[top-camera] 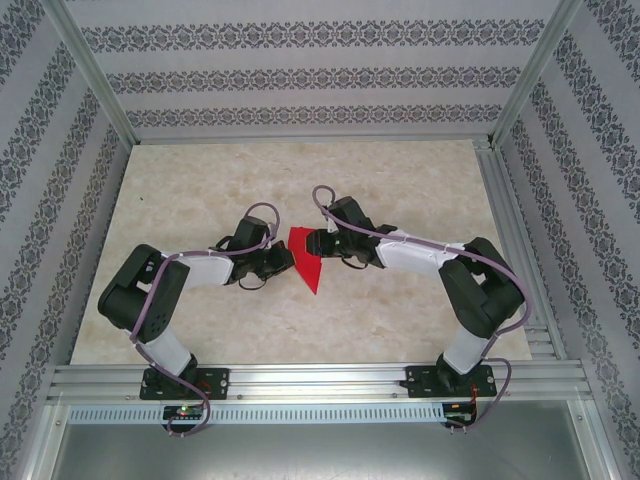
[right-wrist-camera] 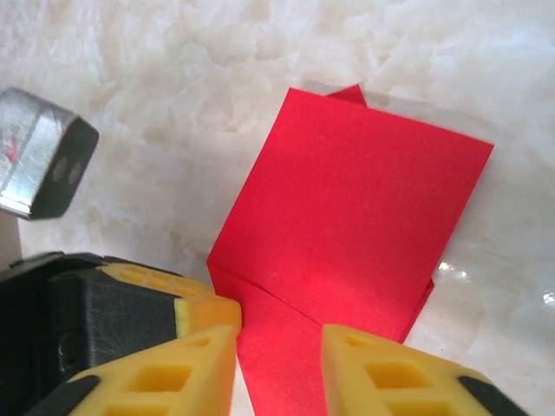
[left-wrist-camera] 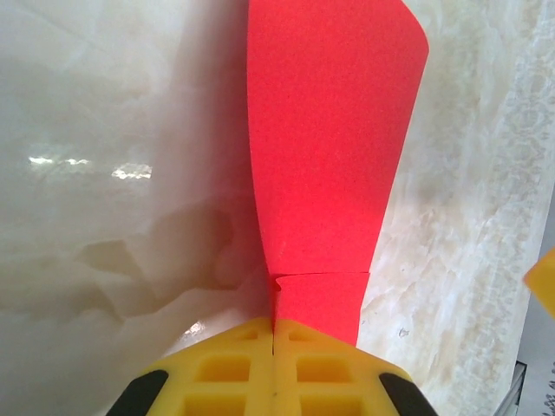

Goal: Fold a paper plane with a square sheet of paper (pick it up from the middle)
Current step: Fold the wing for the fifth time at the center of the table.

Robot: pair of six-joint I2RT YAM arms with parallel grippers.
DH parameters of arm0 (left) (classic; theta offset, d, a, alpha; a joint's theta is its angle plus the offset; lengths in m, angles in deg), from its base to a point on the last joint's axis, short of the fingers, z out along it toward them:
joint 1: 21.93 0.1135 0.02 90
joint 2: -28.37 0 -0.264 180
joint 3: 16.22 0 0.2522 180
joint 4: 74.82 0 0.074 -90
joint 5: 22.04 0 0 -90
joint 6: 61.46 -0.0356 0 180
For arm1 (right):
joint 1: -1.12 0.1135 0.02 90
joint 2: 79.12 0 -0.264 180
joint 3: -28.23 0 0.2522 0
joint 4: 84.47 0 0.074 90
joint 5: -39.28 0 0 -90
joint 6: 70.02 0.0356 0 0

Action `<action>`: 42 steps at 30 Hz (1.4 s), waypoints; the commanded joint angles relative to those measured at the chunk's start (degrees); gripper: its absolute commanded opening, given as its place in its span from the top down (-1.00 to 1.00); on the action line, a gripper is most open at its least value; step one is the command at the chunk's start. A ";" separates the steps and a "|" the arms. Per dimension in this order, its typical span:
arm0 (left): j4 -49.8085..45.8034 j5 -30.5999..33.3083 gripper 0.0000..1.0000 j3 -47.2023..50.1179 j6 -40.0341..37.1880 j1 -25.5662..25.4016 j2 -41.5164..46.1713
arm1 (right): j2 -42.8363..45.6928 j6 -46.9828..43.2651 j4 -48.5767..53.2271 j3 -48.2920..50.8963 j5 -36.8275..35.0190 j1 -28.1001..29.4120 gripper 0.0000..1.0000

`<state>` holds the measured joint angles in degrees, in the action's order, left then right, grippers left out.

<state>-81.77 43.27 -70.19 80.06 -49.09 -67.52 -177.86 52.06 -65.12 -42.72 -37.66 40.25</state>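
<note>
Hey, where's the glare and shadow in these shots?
Left wrist: glare streaks on the table, and the paper plane throws a soft shadow to its left. Right wrist: small glints on the table beside the plane's right edge. Top external: even light, faint shadows.

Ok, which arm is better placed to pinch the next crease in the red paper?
Right, probably. The right gripper is open, its fingers straddling the red folded paper plane, free to pinch. The left gripper is shut on it, so it serves as the anchor.

Bright, even light; soft shadows, small glare spots on the glossy table (left-wrist-camera: 104, 104).
</note>
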 commanded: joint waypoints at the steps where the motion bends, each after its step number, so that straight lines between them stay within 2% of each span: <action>1: -2.23 1.97 0.90 -1.50 -1.69 -0.78 1.36 | -2.10 -0.57 1.77 1.14 -0.87 1.83 0.49; 5: -2.49 2.11 0.91 -1.70 -1.61 -1.07 1.41 | -5.47 -0.15 2.17 -0.38 0.15 2.44 0.65; 14: -2.09 1.80 0.89 -1.72 -1.19 -1.40 1.60 | -9.78 -0.43 5.03 -2.44 -0.41 2.48 0.73; 21: 1.27 -0.79 0.57 -1.97 -0.88 -1.49 1.28 | -11.34 -0.59 4.98 -1.98 1.01 2.26 0.73; 25: 1.50 -0.85 0.48 -2.54 -1.49 -1.47 1.22 | -11.65 -1.80 5.14 -1.33 2.01 1.66 0.74; 29: -1.68 1.40 0.44 -3.82 -3.21 -1.34 1.50 | -11.09 -6.03 4.50 0.41 3.96 0.12 0.72; 35: -2.41 2.34 0.36 -4.34 -2.71 -0.89 0.26 | -9.81 -17.77 3.51 2.23 8.07 -1.09 0.68; 42: -2.81 2.20 0.41 -5.14 -2.58 0.47 -1.14 | -9.04 -24.28 3.12 2.17 8.23 -1.41 0.68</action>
<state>-83.93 44.76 -73.69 78.31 -49.48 -67.98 -187.06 33.35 -64.90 -42.37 -29.11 39.57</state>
